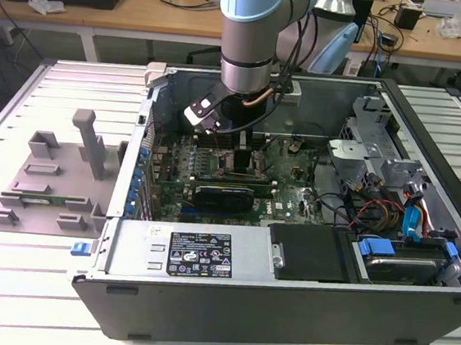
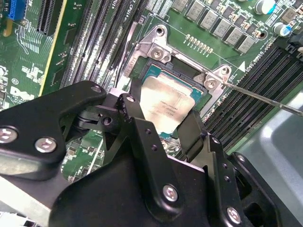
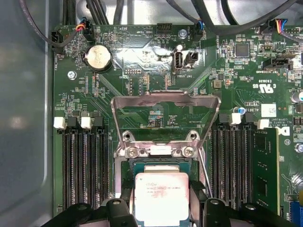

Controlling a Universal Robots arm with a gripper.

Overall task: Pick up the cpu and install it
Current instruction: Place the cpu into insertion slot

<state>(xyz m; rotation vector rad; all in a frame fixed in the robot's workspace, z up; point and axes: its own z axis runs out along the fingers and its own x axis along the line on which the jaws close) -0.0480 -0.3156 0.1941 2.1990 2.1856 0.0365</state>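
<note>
Silver-grey cpu [image 3: 162,196], held at its edges by the narrowed black gripper [image 2: 165,118], low over the open socket [image 3: 124,163]; hazard: slight tilt or offset could bend socket pins

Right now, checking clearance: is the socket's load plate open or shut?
Open: in the first wrist view the load plate lies flipped back, leaving the cpu uncovered.

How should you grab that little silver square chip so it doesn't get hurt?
Take the cpu by two opposite thin edges, coming straight down from above. It is flat with its metal top facing up, so only its sides offer a hold. The end effector pinches it that way.
</note>
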